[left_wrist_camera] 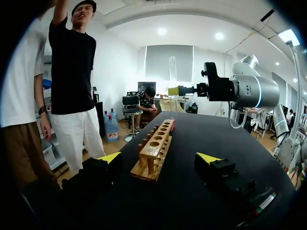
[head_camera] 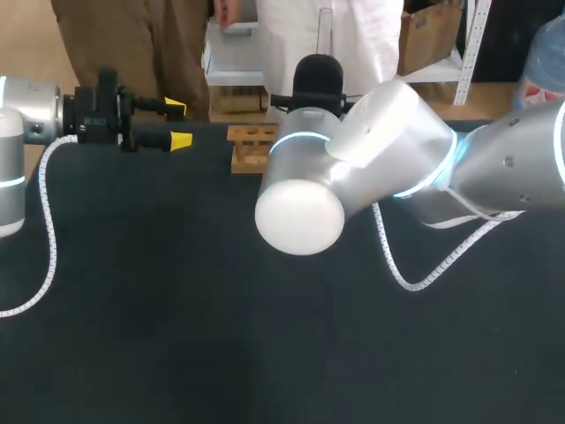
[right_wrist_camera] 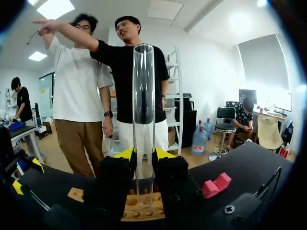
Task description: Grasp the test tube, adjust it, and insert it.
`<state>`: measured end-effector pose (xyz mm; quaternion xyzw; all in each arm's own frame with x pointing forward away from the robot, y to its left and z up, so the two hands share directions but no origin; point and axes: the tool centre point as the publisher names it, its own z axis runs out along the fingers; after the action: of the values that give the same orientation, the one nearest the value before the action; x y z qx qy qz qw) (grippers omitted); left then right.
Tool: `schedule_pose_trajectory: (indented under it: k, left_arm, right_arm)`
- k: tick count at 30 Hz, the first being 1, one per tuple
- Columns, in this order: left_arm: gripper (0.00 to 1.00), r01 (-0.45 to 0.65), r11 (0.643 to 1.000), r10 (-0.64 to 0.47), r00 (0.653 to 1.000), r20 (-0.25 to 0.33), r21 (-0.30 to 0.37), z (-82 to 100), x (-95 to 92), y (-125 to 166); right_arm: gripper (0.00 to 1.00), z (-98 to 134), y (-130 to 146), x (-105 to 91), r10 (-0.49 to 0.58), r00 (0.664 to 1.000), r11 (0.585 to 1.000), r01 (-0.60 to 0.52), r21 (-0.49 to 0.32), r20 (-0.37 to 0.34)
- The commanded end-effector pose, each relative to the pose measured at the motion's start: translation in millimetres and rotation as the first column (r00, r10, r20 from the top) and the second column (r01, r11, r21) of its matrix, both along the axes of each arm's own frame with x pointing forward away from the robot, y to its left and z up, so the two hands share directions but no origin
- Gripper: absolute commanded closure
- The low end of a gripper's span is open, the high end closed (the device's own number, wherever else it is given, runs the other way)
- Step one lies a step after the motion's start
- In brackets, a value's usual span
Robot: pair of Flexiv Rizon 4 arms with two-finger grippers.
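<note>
The right claw point(right_wrist_camera: 144, 154) pinched the test tube point(right_wrist_camera: 143, 120) from two sides, its yellow tips pressed against the glass low on the tube's length. The tube stood upright, most of it rising clear above the fingers, and its lower end hung over the holes of the wooden rack point(right_wrist_camera: 139, 207); whether it had entered a hole could not be told. From the head view the bulky right arm point(head_camera: 371, 168) came across from the right and hid most of its own claw, with only the top of the tube showing above it at the far edge of the dark table point(head_camera: 177, 309). The rack lay near that far edge, and a small red piece point(right_wrist_camera: 217, 184) sat just beside one end of it. The left claw point(head_camera: 177, 124) was held level at the far left of the table, its fingers spread apart and gripping nothing, pointing toward the rack, which lay ahead of it. A white coiled cable point(head_camera: 48, 238) trailed from the left arm down onto the table.
</note>
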<state>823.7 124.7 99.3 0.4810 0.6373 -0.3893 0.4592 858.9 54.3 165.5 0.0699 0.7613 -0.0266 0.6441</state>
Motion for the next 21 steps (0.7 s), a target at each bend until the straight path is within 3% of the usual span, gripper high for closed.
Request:
schedule_pose_trajectory:
  k: [1,21]
  left_arm:
    - [0.00,0.001,1.000,-0.001,1.000,0.003,-0.002,-1.2,0.1,0]
    - [0.00,0.001,1.000,-0.001,1.000,0.003,-0.002,-1.2,0.1,0]
  right_arm:
    - [1.00,-5,-1,2.7,0.003,1.000,1.000,-0.003,0.001,0.005]
    - [1.00,-17,-3,9.7,-0.008,1.000,1.000,0.007,0.019,0.010]
